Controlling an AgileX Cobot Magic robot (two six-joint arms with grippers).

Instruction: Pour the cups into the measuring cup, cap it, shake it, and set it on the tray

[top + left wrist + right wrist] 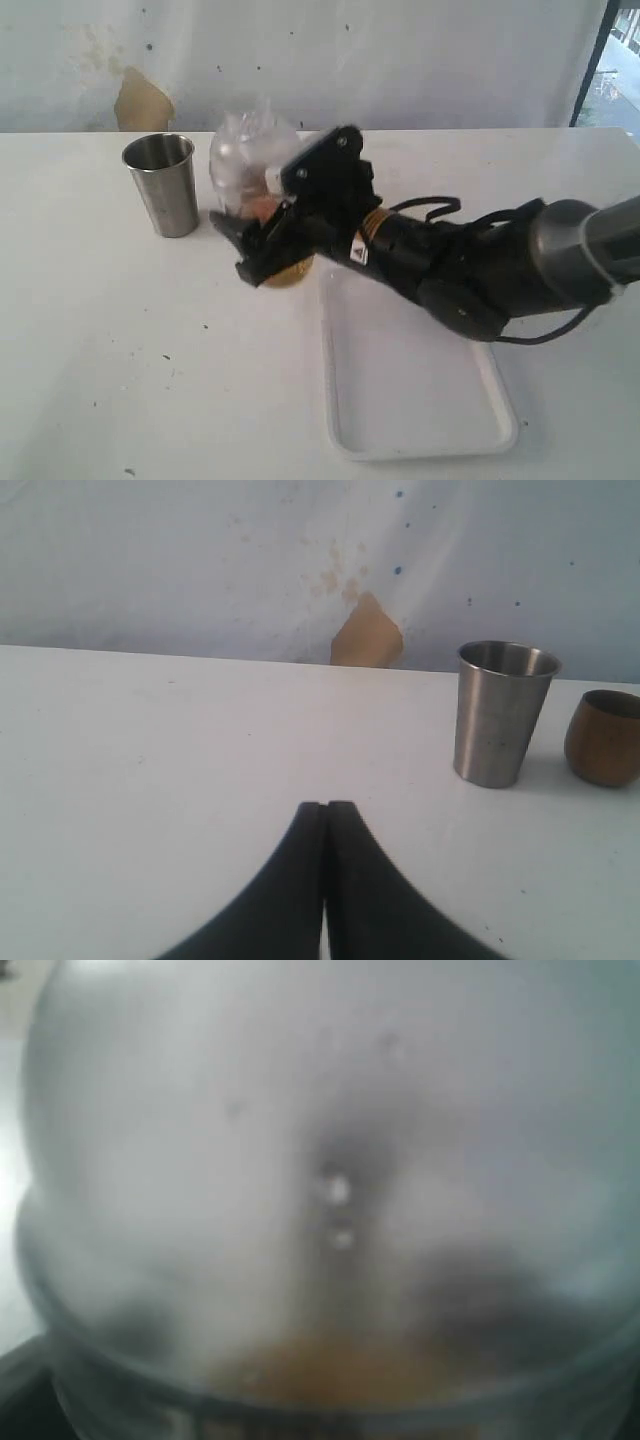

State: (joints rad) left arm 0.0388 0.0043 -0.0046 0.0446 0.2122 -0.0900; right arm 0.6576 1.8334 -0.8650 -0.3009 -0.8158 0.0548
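White tabletop [100, 330] against a stained white wall [400, 60]. Tapered shiny steel tumbler [160, 185] stood upright at 10 o'clock of the exterior view; contents not discernible. Tall clear plastic measuring cup [235, 180], wearing its clear dome cap [255, 140], sat near 12 o'clock, blurred, with an orange-brown smear low inside. Rounded dark-brown wooden cup [288, 272] stood just right of the steel tumbler, off the flat white tray [400, 380]. Right arm reached in low from 3 o'clock, right gripper [243, 250] clamped on the measuring cup. Left gripper [325, 825] hung over bare table, fingers pressed together.
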